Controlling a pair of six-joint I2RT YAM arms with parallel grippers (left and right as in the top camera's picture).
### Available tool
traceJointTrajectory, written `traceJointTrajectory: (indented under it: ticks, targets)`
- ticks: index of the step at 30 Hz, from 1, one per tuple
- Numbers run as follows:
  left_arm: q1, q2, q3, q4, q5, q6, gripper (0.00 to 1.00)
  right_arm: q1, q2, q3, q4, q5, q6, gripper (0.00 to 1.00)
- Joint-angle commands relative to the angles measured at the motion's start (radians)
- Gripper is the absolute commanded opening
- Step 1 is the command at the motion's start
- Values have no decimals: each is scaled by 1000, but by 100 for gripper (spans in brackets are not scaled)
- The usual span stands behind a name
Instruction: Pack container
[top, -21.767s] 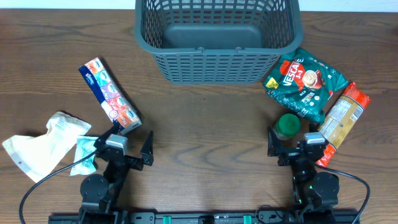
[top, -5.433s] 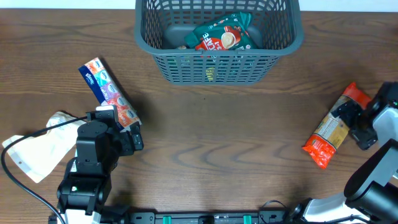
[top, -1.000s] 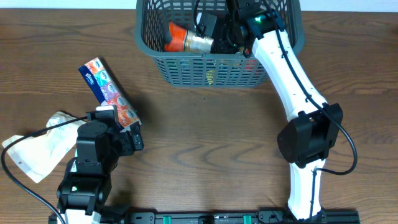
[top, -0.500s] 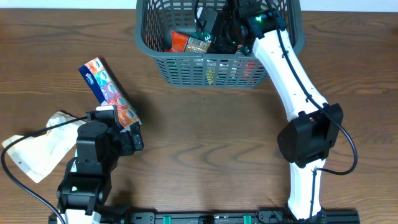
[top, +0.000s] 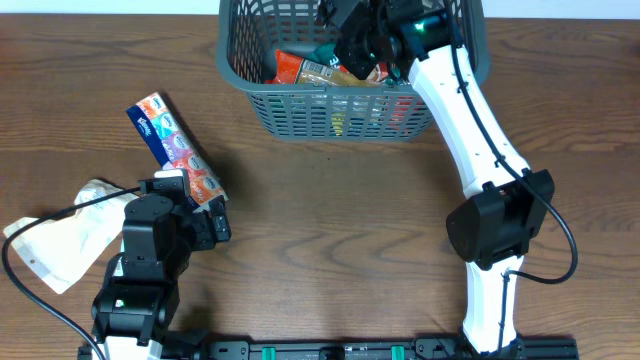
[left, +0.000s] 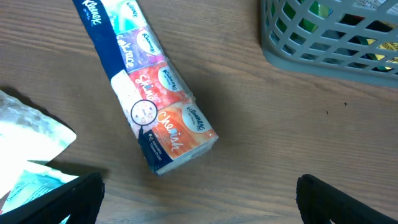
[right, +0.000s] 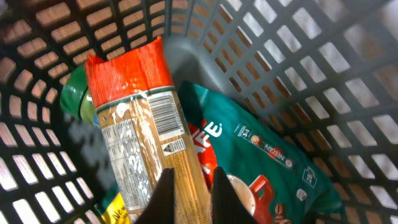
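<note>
The basket (top: 345, 108) is found at the far middle of the tabletop (top: 330, 220), and an orange-red packet (right: 134, 124) is seen lying in it across a green coffee packet (right: 261, 162). The right tool (right: 191, 186) is held over the basket's inside, clenched on nothing, just above the orange-red packet. The left tool (left: 199, 199) is noted fully released near the front left, with a tissue pack (left: 149, 106) lying just ahead of it, ungrasped.
</note>
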Motion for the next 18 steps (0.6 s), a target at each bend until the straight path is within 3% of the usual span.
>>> traceJointTrajectory:
  ticks: [1,5,12,18]
  targets:
    - [3,0,23,0,-12,-9,98,-7,-32,61,-5,-16,120,1]
    - [3,0,23,0,-12,-9,99,-8,-35,130,-32,-16,230,1]
    - [3,0,23,0,-12,-9,99,-8,-37,295,-187,-16,547,1]
    - [3,0,23,0,-12,-9,99,-8,-37,354,-330,-15,697,1]
